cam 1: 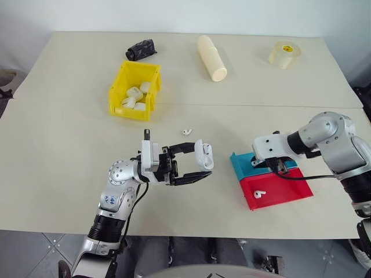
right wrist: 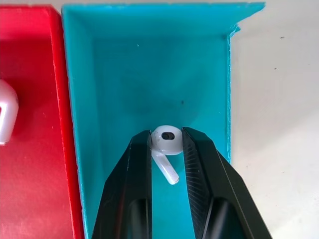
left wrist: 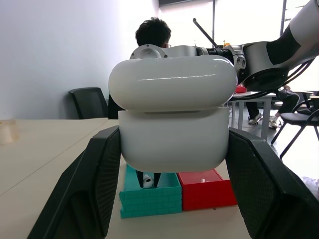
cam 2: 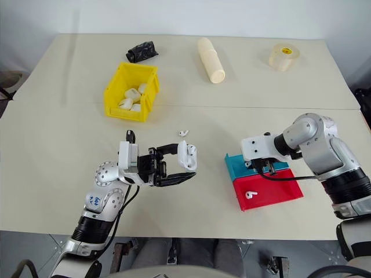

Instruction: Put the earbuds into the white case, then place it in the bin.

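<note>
- Left pincer [cam 1: 200,168] held above the counter [cam 1: 69,174], pointing toward the robot's right; its two black fingers [left wrist: 94,184] clamp the white case [left wrist: 173,119] from both sides.
- Case lid looks flipped partly up in the head views; in the left wrist view the lid sits just over the body with a thin seam between them.
- Right pincer [right wrist: 167,144] reaches down into the blue tray [right wrist: 124,64]. Its fingers are closed on the head of one earbud [right wrist: 166,141]; the stalk hangs between them, over the tray floor.
- Red tray [cam 1: 284,191] lies touching the blue tray, on the side nearer the robot. A second earbud [cam 1: 260,193] lies loose in it.
- Third earbud [cam 1: 186,131] lies on the bare counter, between the yellow bin [cam 1: 134,90] and the held case, apart from both.
- Yellow bin stands further back on the robot's left side, well apart from both pincers, with several white pieces [cam 1: 134,97] already inside; what they are I cannot tell.
- Far edge of the counter: crumpled black object [cam 1: 141,50], long cream cylinder [cam 1: 211,58], roll of tape [cam 1: 284,54].
- A person [left wrist: 153,34] sits in the background of the left wrist view, behind the case.
</note>
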Robot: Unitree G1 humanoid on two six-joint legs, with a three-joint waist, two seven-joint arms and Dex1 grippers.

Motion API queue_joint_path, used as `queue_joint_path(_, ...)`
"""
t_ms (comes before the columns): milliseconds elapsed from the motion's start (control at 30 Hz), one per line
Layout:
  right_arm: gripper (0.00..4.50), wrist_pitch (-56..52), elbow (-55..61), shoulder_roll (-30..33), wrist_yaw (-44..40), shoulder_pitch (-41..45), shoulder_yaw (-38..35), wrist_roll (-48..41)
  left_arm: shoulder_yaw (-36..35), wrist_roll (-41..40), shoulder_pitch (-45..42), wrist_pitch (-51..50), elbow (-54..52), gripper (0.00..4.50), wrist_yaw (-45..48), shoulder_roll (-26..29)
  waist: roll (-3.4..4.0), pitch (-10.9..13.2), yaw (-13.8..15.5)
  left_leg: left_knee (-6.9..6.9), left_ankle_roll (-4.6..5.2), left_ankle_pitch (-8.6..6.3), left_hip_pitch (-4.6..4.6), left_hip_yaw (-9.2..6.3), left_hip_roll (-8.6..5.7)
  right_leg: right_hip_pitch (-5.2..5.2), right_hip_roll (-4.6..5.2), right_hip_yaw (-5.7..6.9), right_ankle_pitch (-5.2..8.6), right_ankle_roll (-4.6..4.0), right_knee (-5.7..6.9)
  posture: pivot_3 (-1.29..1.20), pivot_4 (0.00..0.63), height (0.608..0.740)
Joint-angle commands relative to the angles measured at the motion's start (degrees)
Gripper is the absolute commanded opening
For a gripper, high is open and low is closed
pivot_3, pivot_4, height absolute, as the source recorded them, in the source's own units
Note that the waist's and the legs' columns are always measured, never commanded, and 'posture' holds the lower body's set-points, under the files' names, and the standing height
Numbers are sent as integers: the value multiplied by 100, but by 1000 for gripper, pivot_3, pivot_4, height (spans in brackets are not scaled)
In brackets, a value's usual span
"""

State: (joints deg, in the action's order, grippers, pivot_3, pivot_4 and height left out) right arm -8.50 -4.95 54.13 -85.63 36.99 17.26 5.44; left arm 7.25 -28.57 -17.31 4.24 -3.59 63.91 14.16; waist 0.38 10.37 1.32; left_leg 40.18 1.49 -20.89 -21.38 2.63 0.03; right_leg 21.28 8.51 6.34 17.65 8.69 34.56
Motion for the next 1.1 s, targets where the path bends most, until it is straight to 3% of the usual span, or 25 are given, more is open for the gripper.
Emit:
queue_joint_path(33, 507, -224, 180, 38, -57, -171, -956, -1064, -37, -90, -55, 27, -123, 2776, 43, 23, 1, 1, 3, 0, 0, 0, -2, -3, 1, 1, 1, 1, 0, 0, 0, 0, 150, 740)
queue_joint_path(167, 507, -907, 636, -120, 117, -579, -1748, -2156, -70, -125, -158, -32, -39, 2776, 103, 66, 0, 1, 3, -1, 0, 0, -2, -4, 2, 0, 0, 3, 0, 0, 0, 0, 150, 740)
queue_joint_path(433, 507, -2992, 2201, -1108, 1460, -1408, -3062, -4724, -77, -134, -571, -176, 284, 2776, 120, -53, 0, 1, 7, -2, 0, 0, -2, -13, 5, -2, 1, 8, 0, 0, 3, 0, 150, 740)
queue_joint_path(700, 507, -4008, 3228, -2456, 3736, -1682, -3509, -7172, -57, -121, -845, -337, 452, 2776, 116, -171, 0, 1, 10, -2, 0, 0, -2, -18, 1, -2, 0, 9, 0, 0, 6, 0, 150, 740)
queue_joint_path(900, 507, -3883, 3656, -2767, 4275, -2163, -3232, -7519, -51, -122, -961, -457, 432, 2776, 40, -295, 0, 1, 12, -3, 2, 0, -4, -18, -23, -2, 0, 6, 0, 0, 6, 0, 150, 740)
queue_joint_path(1100, 507, -3537, 3710, -2857, 4297, -2534, -3014, -7268, -78, -140, -1013, -565, 387, 2776, 23, -325, 0, 1, 3, -4, 2, 1, -3, -15, -21, 0, -4, 5, 0, 0, 7, 0, 150, 740)
